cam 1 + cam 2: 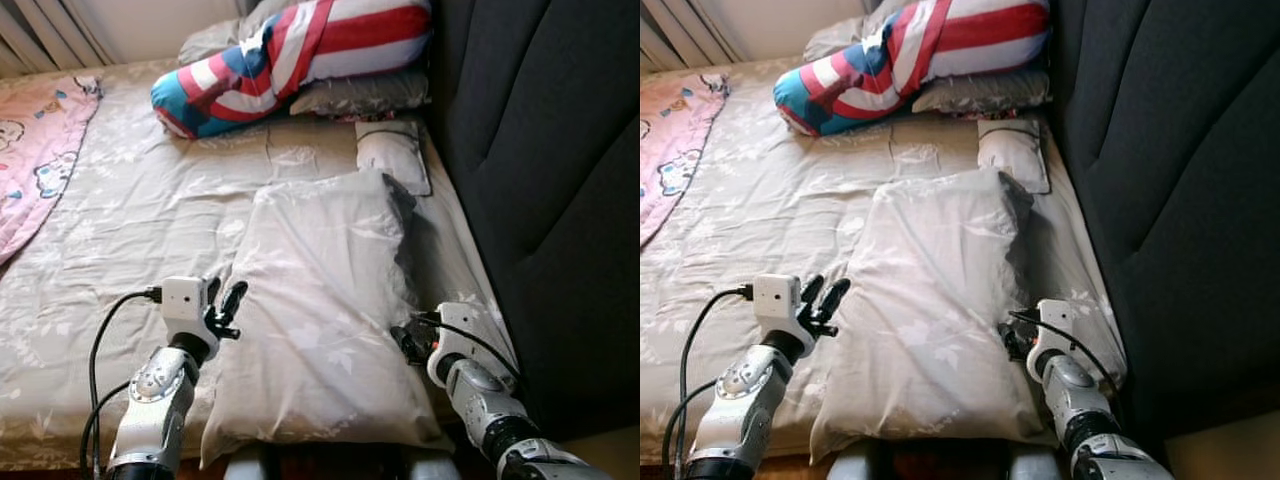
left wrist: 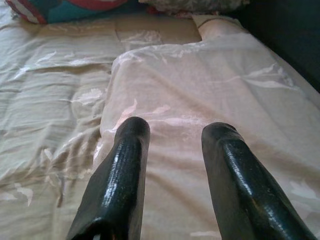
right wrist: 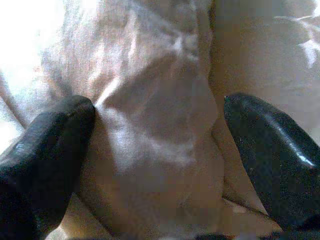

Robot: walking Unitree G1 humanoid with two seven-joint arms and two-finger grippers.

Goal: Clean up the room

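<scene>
The work surface is a bed (image 1: 130, 220) covered with a beige leaf-patterned sheet, bounded on the robot's right by a dark upholstered headboard (image 1: 540, 180). The left gripper (image 1: 226, 304) is positioned at the left edge of a large beige pillow (image 1: 320, 310); its two black fingers (image 2: 122, 175) are spread apart, pointed across the pillow's top surface, and hold nothing. The right gripper (image 1: 405, 338) is positioned at the pillow's right edge, close to the headboard; its fingers (image 3: 50, 145) stand wide apart with a bunched fold of the pillow's fabric between them, one finger touching the fabric, and no closure on it is visible. The pillow lies flat between the two grippers, its long axis running away from the robot and its near end at the near edge of the bed. Just beyond its far right corner lies a small beige cushion (image 1: 392, 155), next to the headboard. Farther back, a red, white and blue striped pillow (image 1: 290, 55) rests partly on a grey patterned pillow (image 1: 365, 95) at the far end of the bed. A pink blanket (image 1: 35, 150) with cartoon figures covers the far left part of the bed. A black cable (image 1: 105, 340) runs from the left wrist camera housing down beside the left arm.
</scene>
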